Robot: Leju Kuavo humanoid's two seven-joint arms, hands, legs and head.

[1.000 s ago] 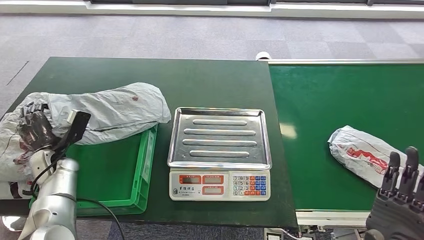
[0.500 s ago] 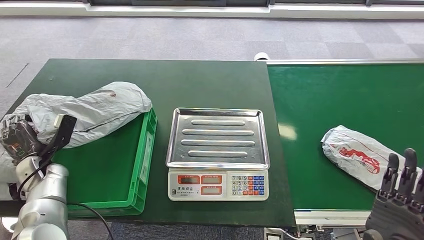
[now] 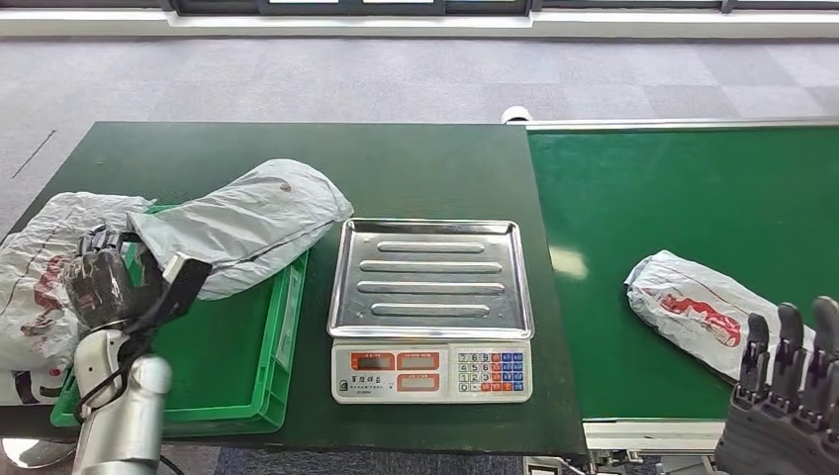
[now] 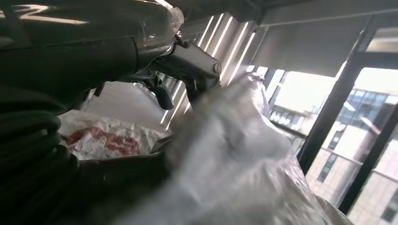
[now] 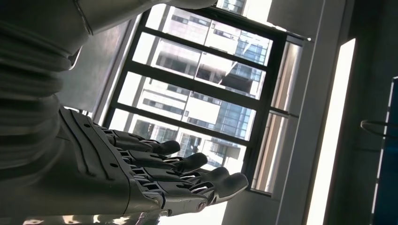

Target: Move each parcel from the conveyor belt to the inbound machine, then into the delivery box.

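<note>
While the grey parcel hangs over the crate, the state reads as follows.
Left hand (image 3: 99,287): fingers curled on the near end of the grey parcel (image 3: 242,223), holding it.
Grey parcel: slants across the far right corner of the green crate (image 3: 282,341), its far end over the bench (image 3: 396,168); blurred in the left wrist view.
Right hand (image 3: 787,401): fingers straight and apart, holding nothing, at the belt's near edge.
White parcel (image 3: 698,309): lies on the belt (image 3: 683,198), just beyond the right hand.
Scale (image 3: 430,307): on the bench between crate and belt, tray bare.
Second white parcel (image 3: 35,272): at the crate's left edge.
</note>
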